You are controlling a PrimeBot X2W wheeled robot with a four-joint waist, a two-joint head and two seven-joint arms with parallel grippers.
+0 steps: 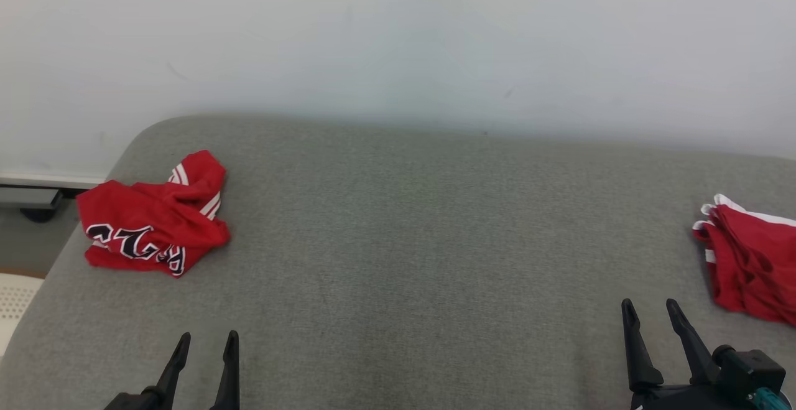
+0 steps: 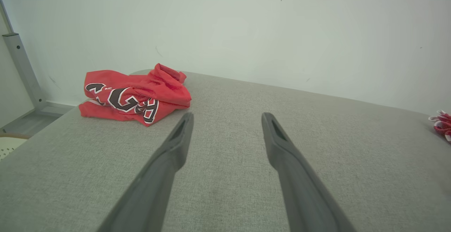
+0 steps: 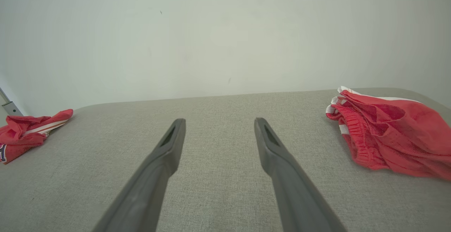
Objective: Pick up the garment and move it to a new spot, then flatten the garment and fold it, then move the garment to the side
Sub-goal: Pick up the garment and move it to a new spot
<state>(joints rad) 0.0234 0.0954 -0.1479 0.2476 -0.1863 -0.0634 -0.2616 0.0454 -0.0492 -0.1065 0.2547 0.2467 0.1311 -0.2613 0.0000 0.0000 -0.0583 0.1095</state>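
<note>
Grey surface [image 1: 404, 242], white wall [image 1: 398, 37] bhd

The garment [image 1: 152, 220] is bright red, with black lettering edged in white and white stripes along one hem. The other garment [image 1: 749, 260] is the same red with white trim. The surface [image 1: 410, 260] is a flecked mid-grey weave and the wall [image 1: 398, 37] a plain pale grey-white. The left end effector [image 1: 209, 335] and right end effector [image 1: 650, 304] are matt black, the right with what seems a teal spot at its base.
</note>
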